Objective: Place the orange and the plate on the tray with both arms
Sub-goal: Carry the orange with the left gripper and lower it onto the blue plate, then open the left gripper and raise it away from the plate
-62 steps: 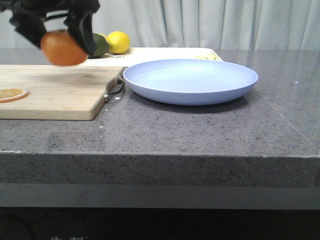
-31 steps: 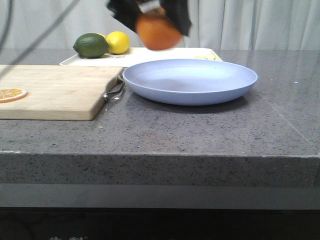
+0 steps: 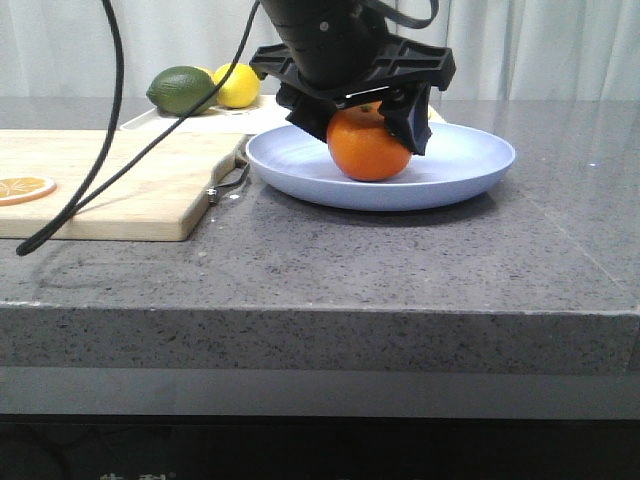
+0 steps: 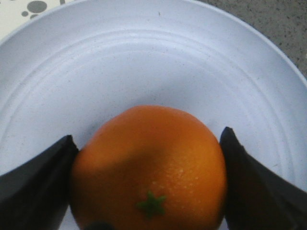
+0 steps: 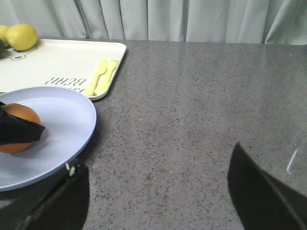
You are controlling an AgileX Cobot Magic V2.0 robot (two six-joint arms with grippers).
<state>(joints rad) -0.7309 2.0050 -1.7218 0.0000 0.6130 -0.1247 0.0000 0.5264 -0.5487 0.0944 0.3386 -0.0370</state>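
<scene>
Round bright-orange fruit (image 3: 369, 145) now down inside wide pale blue plate (image 3: 470, 165); earlier it hung in air above plate's far rim. Left black gripper (image 3: 366, 128) still closed on orange, fingers (image 4: 36, 189) pressing both sides. Right gripper (image 5: 156, 196) stands wide open over bare grey counter (image 5: 201, 110), right of plate, holding nothing. White rectangular tray (image 5: 62, 62) lies just beyond plate, yellow lemon (image 3: 238, 85) and green fruit (image 3: 182, 90) at its far left. Likely next: release orange, then move plate to tray.
</scene>
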